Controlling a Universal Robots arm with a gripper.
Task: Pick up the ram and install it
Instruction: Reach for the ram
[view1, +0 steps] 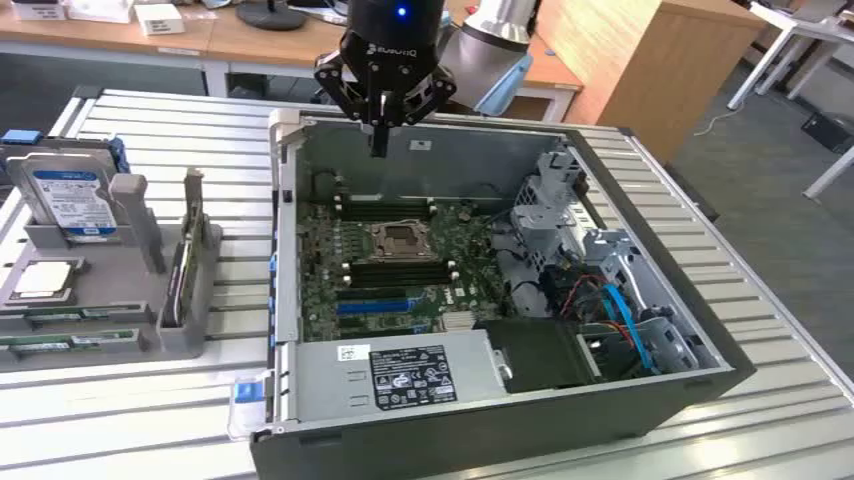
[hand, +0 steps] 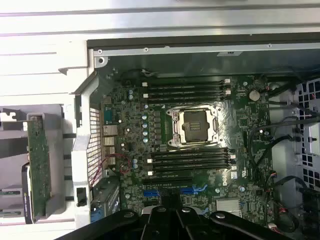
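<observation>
Hanging above the motherboard of the open computer case (view1: 467, 150) (hand: 200, 60), at twelve o'clock from the CPU socket (view1: 396, 240) (hand: 194, 125) in the exterior view, the jaws are pressed tip to tip with nothing between them. They point straight down from the black head of the arm (view1: 494, 30), well clear of the motherboard (view1: 320, 290) (hand: 130, 150).

The case lies on its side on a slatted metal table (view1: 747, 300). Long black memory slots (view1: 400, 272) (hand: 192, 160) run across the board on both sides of the socket, at twelve and at six o'clock from it. A power supply with a black label (view1: 414, 378) fills the case's near end, at six o'clock from the socket.

The ram (view1: 183, 270) (hand: 39, 165) is outside the case, at nine o'clock from it, standing on edge in a grey rack (view1: 134, 300) (hand: 52, 200) on the table. Its green face shows in the exterior view. It is well apart from the jaws and untouched.

A hard drive with a blue label (view1: 67, 200) stands in the same rack, at twelve o'clock from the ram.
</observation>
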